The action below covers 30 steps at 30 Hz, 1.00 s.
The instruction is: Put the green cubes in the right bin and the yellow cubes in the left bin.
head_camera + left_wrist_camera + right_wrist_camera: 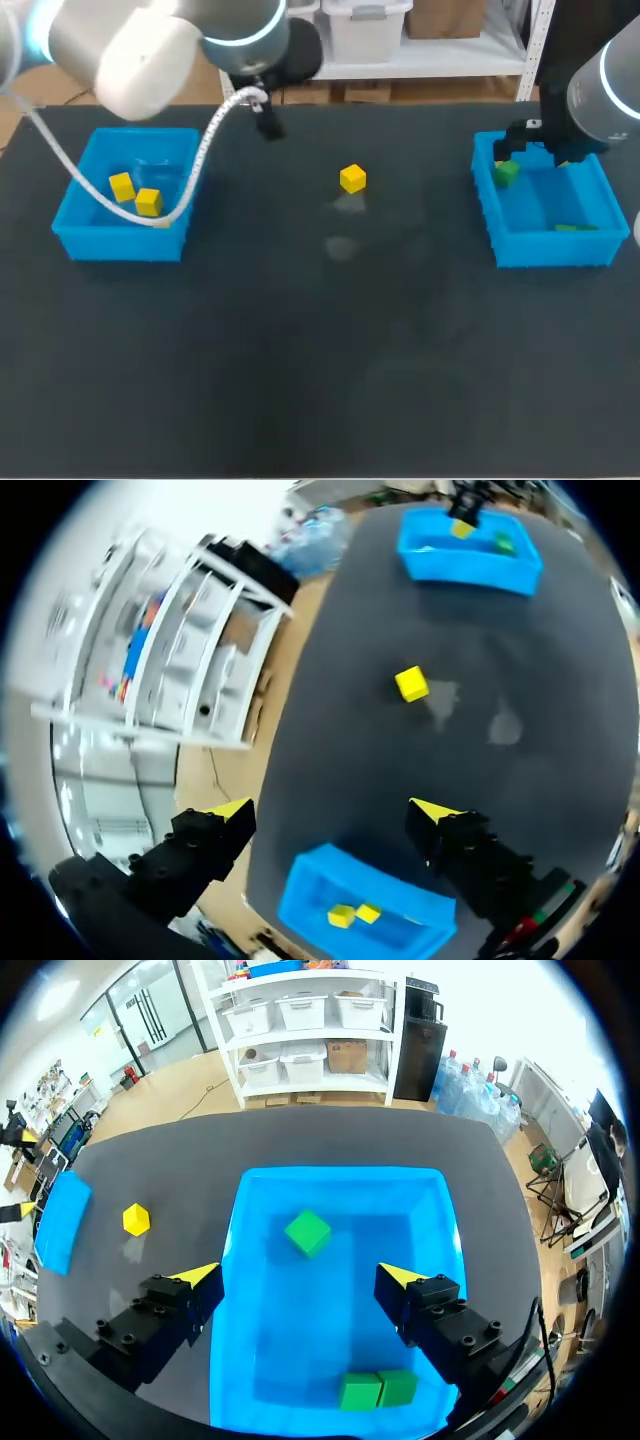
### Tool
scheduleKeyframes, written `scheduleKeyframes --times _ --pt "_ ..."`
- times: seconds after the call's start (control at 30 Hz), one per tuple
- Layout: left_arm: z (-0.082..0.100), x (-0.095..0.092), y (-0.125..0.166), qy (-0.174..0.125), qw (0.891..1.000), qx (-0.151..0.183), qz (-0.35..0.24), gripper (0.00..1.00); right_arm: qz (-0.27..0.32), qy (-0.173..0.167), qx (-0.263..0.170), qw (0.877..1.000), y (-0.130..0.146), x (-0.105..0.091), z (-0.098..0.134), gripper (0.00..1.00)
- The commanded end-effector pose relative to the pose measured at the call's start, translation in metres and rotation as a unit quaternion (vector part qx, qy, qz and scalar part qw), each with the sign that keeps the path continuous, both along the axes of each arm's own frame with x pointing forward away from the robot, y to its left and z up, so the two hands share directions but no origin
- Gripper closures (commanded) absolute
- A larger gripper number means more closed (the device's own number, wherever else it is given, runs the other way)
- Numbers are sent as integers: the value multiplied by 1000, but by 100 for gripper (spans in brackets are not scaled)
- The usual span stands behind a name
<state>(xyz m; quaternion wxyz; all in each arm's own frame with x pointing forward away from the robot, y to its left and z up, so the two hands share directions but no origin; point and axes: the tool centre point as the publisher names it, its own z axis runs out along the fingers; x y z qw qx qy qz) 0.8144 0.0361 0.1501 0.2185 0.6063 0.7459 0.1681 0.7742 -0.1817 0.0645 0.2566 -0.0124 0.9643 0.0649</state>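
One yellow cube (352, 179) sits unsorted on the table (300, 350).
Both the left jaws and right jaws gape empty; green cubes (378, 1390) lie in the right bin (340, 1175), yellow cubes (148, 201) in the left bin (118, 245).

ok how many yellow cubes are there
4: one yellow cube and a second beside it in the left bin; a fourth alone on the table between the bins. The third, also in the left bin, is mostly hidden.

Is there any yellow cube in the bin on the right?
No: the right bin holds only green cubes; the one loose yellow cube sits on the table outside it.
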Motion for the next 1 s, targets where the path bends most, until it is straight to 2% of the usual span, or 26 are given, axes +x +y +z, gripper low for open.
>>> scheduleKeyframes --times 0.03,0.37,0.57,0.73,1.0 --pt "-3 8 -19 10 949 105 -298 0 -1 -2 -1 1000 0 -1 0 0" --pt "-14 6 -61 6 917 141 -374 0 -1 -2 -1 1000 0 -1 0 0" --pt "-28 2 -81 3 885 178 -430 0 -1 -2 -1 1000 0 -1 0 0" --pt "-43 -3 -91 5 849 218 -481 0 -1 -2 -1 1000 0 -1 0 0" --pt "-57 -1 -108 12 821 240 -517 0 -1 -2 -1 1000 0 -1 0 0"
